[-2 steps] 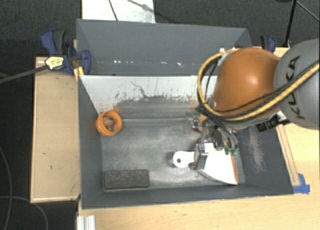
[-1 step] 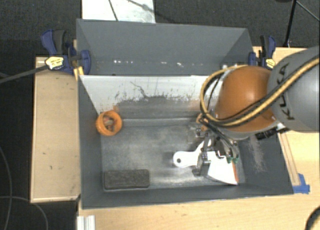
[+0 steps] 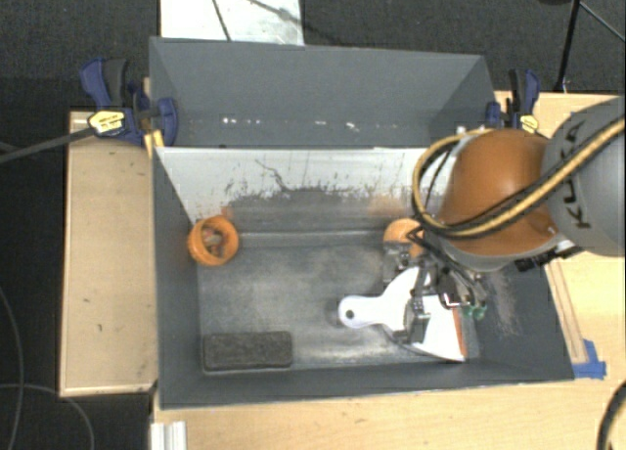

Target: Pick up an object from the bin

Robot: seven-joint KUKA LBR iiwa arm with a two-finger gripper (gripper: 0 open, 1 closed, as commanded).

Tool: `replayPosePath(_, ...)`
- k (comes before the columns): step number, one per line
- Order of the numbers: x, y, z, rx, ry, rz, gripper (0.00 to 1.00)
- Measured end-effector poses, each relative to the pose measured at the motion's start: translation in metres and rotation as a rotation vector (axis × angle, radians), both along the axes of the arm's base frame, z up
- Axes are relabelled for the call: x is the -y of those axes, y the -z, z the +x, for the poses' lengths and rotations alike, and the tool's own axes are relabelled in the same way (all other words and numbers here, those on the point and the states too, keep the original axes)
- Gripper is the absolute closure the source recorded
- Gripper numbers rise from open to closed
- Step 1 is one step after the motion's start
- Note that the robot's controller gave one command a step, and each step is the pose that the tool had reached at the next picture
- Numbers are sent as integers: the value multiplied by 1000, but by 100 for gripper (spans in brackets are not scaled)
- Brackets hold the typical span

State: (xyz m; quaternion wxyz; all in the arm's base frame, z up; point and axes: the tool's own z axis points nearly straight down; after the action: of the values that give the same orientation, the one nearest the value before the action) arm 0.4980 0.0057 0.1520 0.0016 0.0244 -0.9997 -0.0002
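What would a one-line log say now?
claw: low over white flat plastic piece with hole, right side of grey metal bin | lying apart: orange ring, dark grey rectangular block

Gripper — over white scoop

Dark carpet floor all round, blk cable across it.

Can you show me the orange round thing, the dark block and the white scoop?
Orange round thing (image 3: pixel 213 241): camera view, its middle.
Dark block (image 3: pixel 247 349): camera view, middle of its top.
White scoop (image 3: pixel 376 309): camera view, on its flat handle.
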Motion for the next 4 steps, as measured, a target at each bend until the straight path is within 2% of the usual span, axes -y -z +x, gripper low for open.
replayPosePath(1,8,-7,4,8,22,0,0)
replayPosePath(2,8,56,11,12,114,1,0)
replayPosePath(3,9,82,13,5,125,0,100)
replayPosePath(4,9,82,13,5,125,0,100)
